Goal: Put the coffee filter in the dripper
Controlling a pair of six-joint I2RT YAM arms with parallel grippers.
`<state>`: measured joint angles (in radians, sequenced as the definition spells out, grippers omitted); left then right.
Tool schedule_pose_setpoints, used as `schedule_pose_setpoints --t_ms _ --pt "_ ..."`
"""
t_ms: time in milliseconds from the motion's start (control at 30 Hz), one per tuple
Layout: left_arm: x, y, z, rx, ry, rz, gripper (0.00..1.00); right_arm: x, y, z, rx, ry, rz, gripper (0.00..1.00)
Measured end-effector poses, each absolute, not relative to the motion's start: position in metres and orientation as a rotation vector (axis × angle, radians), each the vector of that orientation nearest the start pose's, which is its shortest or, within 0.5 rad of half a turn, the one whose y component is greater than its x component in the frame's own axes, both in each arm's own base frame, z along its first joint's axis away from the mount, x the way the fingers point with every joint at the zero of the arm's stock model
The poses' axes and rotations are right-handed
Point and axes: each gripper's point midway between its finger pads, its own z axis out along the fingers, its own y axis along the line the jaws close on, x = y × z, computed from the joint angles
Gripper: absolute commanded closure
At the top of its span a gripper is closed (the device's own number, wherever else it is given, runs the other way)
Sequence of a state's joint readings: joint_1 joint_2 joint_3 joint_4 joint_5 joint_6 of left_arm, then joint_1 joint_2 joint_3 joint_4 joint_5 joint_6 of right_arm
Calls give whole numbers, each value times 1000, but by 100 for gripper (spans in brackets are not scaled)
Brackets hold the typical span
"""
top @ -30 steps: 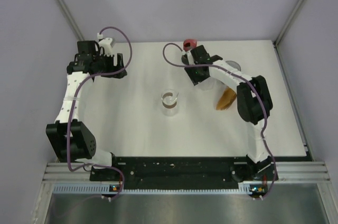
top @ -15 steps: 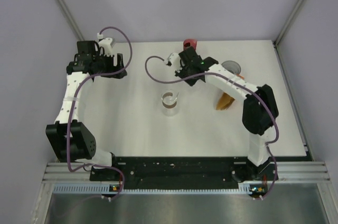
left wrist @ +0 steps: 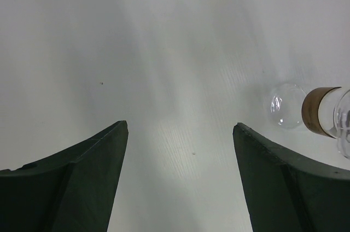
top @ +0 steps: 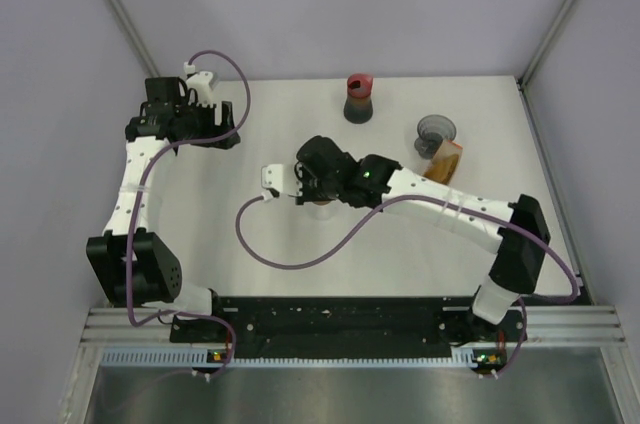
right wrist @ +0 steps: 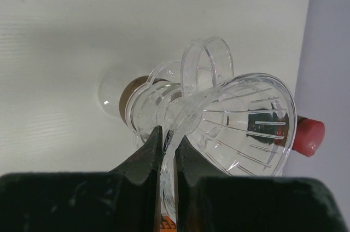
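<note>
Now that the right gripper point(right wrist: 168, 136) has swung in and pinched shut on the dripper point(right wrist: 240, 117) rim, the filter point(top: 443, 159) at two o'clock still needs fetching, while the left gripper point(left wrist: 180, 125) gapes empty.

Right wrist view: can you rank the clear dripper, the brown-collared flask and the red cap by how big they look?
1. clear dripper, though it is nearest the camera.
2. brown-collared flask.
3. red cap, partly hidden.

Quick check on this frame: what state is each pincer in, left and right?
Left pincer: open, holding nothing.
Right pincer: closed on the rim of the glass dripper.
</note>
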<state>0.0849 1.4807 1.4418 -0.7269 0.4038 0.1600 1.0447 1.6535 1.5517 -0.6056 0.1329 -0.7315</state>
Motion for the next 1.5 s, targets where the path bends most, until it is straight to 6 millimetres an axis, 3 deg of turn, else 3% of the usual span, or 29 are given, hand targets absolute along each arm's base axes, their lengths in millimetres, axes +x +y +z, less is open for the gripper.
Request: schedule_pose_setpoints --t_ms 133,533,567,633,733,933,967,1033,1167,1300,1400,1500 --pt "390 -30 233 285 2266 -343 16 273 371 192 -1838 1510 -46 100" --pt "390 -30 233 289 2265 -340 16 275 369 193 -1863 1510 -73 98" --pt "390 -30 233 289 2265 -340 16 275 369 193 -1863 1511 -73 81" --pt "390 -30 233 290 2265 -340 16 275 368 192 -1863 1514 -71 60" --pt "390 -29 233 292 2264 -339 16 274 367 190 -1861 1536 -72 46" --pt "390 -29 233 293 2264 -339 16 275 370 198 -1831 1561 -56 29" --pt "390 -29 233 293 2264 -339 16 275 371 204 -1817 1561 -50 12" --pt "390 -29 233 293 2264 -339 16 276 376 217 -1772 1566 -25 1" --pt "390 -29 233 297 2264 -338 16 277 388 258 -1635 1562 63 3" --pt "390 -29 233 298 2264 -337 16 279 378 304 -1413 1619 178 29" --pt "390 -29 233 300 2263 -337 16 300 339 340 -1114 1720 239 41" --pt "390 -30 233 302 2264 -340 16 331 270 351 -739 1845 240 47"
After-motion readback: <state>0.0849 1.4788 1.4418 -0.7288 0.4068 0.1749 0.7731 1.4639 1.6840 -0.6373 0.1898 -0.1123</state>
